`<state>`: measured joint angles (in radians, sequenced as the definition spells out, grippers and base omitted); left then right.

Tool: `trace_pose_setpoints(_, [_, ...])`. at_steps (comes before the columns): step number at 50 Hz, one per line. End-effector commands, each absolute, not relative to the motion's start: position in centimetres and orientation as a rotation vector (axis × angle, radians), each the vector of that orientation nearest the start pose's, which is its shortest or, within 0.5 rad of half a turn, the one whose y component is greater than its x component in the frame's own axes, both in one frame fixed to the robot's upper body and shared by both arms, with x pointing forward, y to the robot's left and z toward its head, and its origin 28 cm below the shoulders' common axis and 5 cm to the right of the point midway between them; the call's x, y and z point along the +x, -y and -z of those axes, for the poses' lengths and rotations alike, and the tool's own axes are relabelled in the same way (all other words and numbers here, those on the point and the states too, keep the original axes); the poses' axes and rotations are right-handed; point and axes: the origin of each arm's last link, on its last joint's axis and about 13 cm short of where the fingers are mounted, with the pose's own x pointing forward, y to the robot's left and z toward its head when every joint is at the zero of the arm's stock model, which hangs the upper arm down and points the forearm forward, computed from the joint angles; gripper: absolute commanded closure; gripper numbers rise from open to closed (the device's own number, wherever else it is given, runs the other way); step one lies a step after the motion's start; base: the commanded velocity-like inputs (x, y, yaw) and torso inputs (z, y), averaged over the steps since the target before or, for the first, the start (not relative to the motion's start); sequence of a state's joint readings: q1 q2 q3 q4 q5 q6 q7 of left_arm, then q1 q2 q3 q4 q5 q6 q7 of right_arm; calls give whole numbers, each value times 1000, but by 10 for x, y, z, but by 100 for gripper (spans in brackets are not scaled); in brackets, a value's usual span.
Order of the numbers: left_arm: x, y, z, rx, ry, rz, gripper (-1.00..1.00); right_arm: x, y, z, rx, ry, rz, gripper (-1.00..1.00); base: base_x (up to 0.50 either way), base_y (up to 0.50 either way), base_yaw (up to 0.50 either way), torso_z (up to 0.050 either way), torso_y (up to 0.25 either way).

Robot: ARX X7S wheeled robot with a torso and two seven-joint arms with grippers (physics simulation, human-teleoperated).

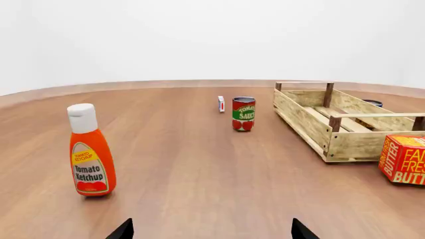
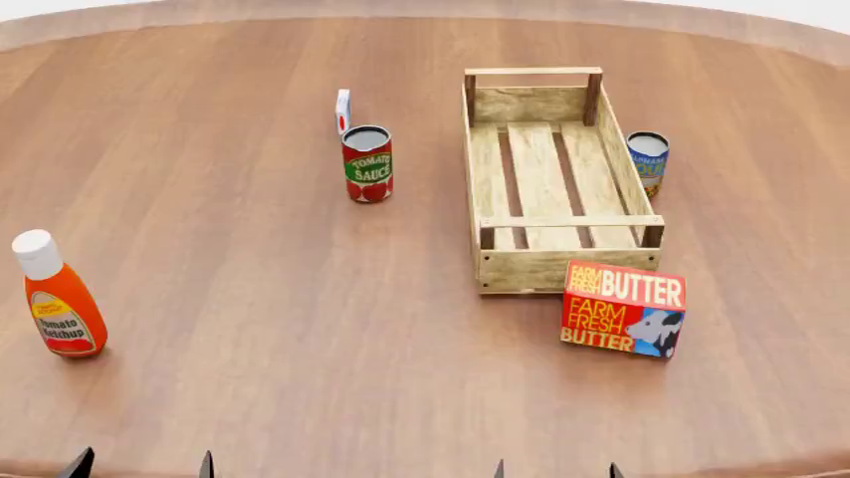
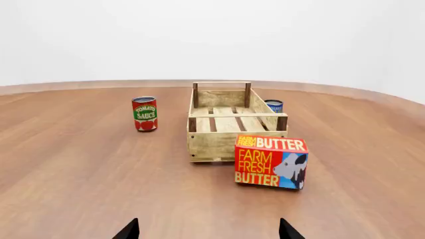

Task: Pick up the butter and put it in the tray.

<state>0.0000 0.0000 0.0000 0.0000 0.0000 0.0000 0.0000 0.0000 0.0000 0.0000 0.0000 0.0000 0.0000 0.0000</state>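
Head view shows you the butter at lower right, just beside the tray, with left gripper and right gripper both spread

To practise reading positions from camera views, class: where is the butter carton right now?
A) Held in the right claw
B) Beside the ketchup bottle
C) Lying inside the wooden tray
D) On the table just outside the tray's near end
D: the butter stands on the table just outside the near end of the tray, whose slats are bare.
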Motion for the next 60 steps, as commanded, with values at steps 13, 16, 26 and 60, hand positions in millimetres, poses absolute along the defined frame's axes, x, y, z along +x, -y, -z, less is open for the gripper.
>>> trace_pose_setpoints(13, [211,-205,-14,12,-1,7,-100,211,96,-13,-5,3,-9,-100,0,0,0,0,0])
trace_pose_setpoints(16, [211,-204,-14,14,-3,8,-100,211,96,-13,7,-9,-20,-100,0,-288,0,0,0])
trace_pose_setpoints(26, [212,-204,-14,19,-2,8,-100,211,95,-11,-1,-15,-32,-100,0,-500,0,0,0])
trace_pose_setpoints(60, [212,-204,-13,27,-2,1,-100,213,93,-6,-32,-45,-33,-100,180,-200,0,0,0])
